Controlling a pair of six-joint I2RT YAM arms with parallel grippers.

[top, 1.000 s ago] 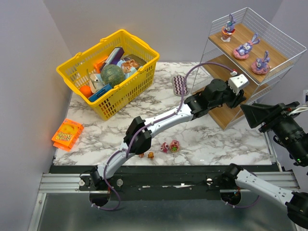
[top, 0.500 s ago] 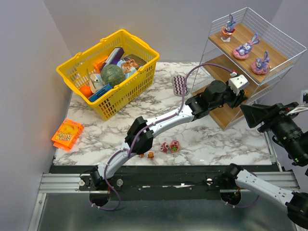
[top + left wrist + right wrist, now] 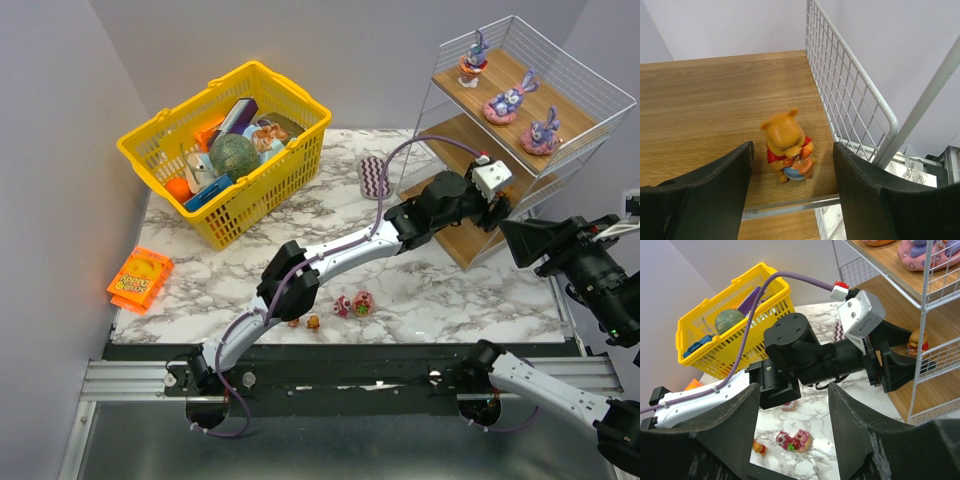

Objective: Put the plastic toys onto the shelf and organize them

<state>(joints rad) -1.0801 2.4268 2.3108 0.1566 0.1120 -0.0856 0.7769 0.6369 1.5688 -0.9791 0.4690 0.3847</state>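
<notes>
My left gripper (image 3: 792, 156) reaches into the middle tier of the shelf (image 3: 452, 138) and is open. An orange bear (image 3: 787, 146) stands upright on the board between its fingers, touching neither. The same bear (image 3: 916, 343) shows by the wire side in the right wrist view. Three purple bunnies (image 3: 507, 101) sit on the top board. Two pink rounded toys (image 3: 353, 304) and two small orange bears (image 3: 304, 322) lie on the marble near the front edge. My right gripper (image 3: 520, 240) hovers open and empty in front of the shelf.
A yellow basket (image 3: 225, 150) full of odd items stands at the back left. An orange packet (image 3: 140, 280) lies at the left edge. A purple zigzag pad (image 3: 374, 175) lies beside the shelf's foot. The left forearm (image 3: 340, 250) stretches diagonally across the table.
The left gripper's jaws have opened, leaving the orange bear standing on the middle board, and its wrist has shifted slightly. The right arm has barely moved.
</notes>
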